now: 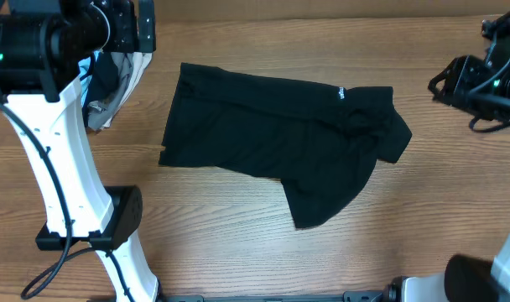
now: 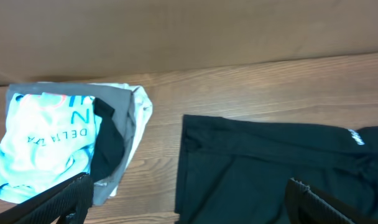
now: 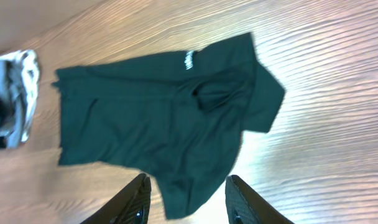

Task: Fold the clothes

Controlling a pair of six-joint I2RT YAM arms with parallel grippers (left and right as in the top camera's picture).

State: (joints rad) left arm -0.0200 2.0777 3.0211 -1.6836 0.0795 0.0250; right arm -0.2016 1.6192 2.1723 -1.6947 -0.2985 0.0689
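The black garment (image 1: 280,143) lies spread and rumpled on the wooden table, with a small line of white lettering (image 1: 340,92) near its far right part. It also shows in the right wrist view (image 3: 158,124) and in the left wrist view (image 2: 270,168). My left gripper (image 2: 190,182) is open wide and empty, above the garment's left edge and the bare wood beside it. My right gripper (image 3: 188,179) is open and empty, held above the garment's near lobe. The right arm (image 1: 477,80) is at the far right, clear of the cloth.
A pile of other clothes (image 1: 112,84) lies at the far left under the left arm: a light-blue printed T-shirt (image 2: 40,137) with grey and beige pieces (image 2: 117,102). The left arm's white base (image 1: 70,193) stands at the front left. A wall runs along the back.
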